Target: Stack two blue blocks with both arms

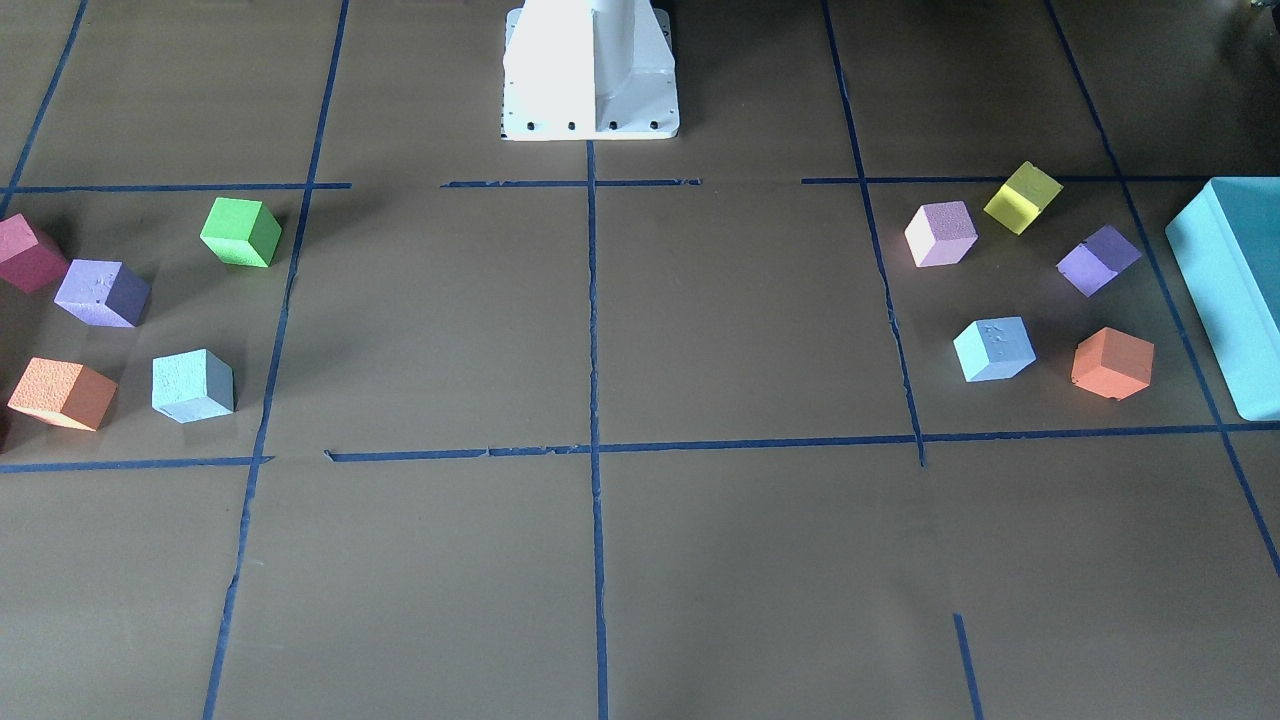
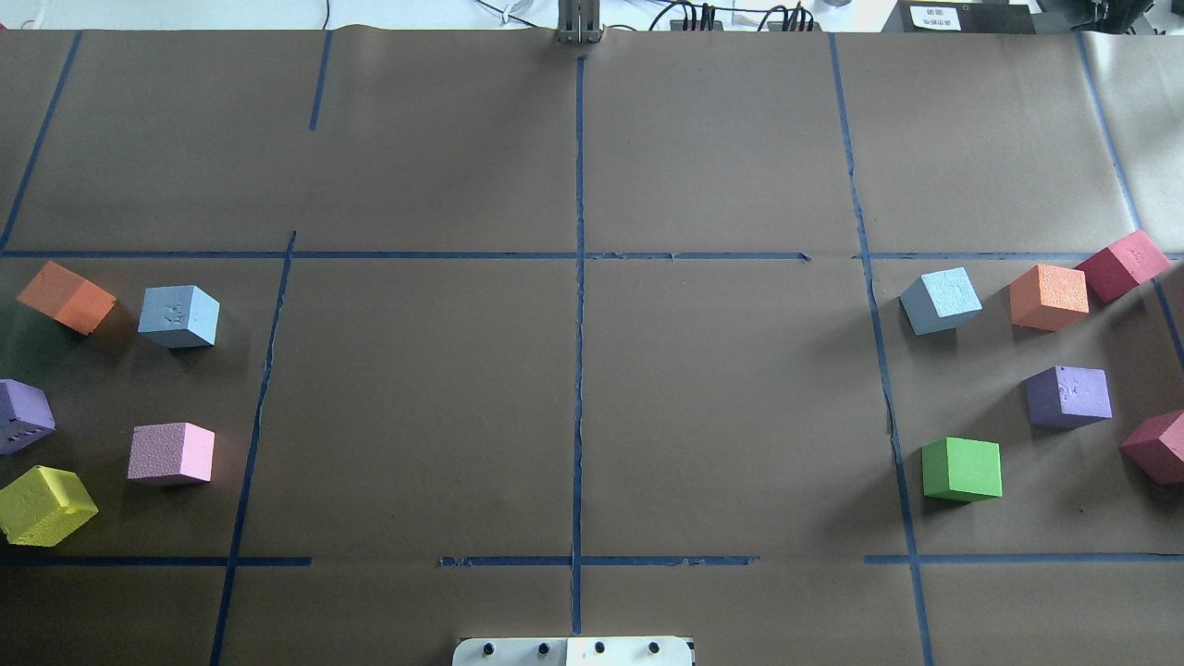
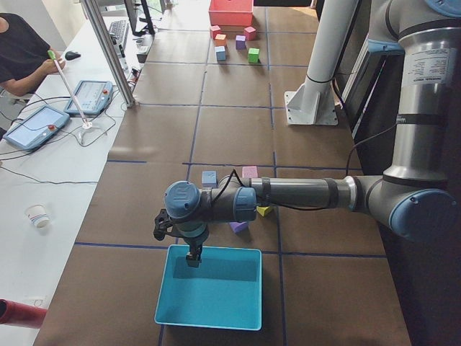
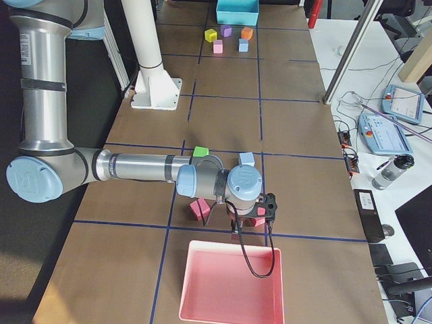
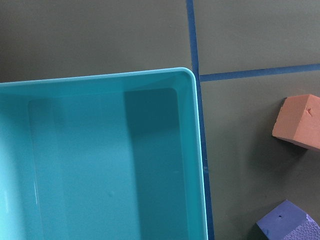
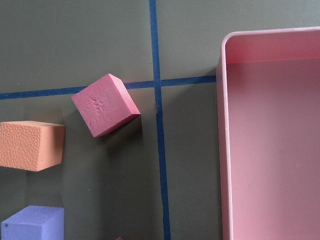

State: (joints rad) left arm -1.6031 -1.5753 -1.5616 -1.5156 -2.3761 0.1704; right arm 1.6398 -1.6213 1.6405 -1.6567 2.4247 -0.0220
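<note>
Pale foam: mid-left blue block [image 2: 178, 315], mid-right blue block [image 2: 941, 300]. Square your left claw [image 3: 193, 259] and right claw [image 4: 237, 231] over flat faces; their spread cannot be told.

Bench [image 1: 760, 330] surface: brown paper, divided into cells by blue tape lines [image 1: 592, 330]. White pedestal base [image 1: 590, 70] at top centre.

Left of frame, one cluster. The first blue block [image 1: 193, 385] is at its lower right, with the orange cube [image 1: 63, 393] beside it toward the frame edge. The purple cube [image 1: 101, 292] is above these. The dark pink cube [image 1: 28, 253] is cut by the left edge. The green cube [image 1: 241, 232] is uppermost.

Right of frame, a second cluster. The second blue block [image 1: 994, 349] has the orange-red cube [image 1: 1112, 363] near its right. The violet cube [image 1: 1098, 259] is above them. The yellow cube [image 1: 1022, 197] is at the top, with the pale lilac cube [image 1: 940, 234] to its left.

Teal box [image 1: 1235, 290] at right edge, partly cropped. Each cube rests singly on the bench, apart from its neighbours.
</note>
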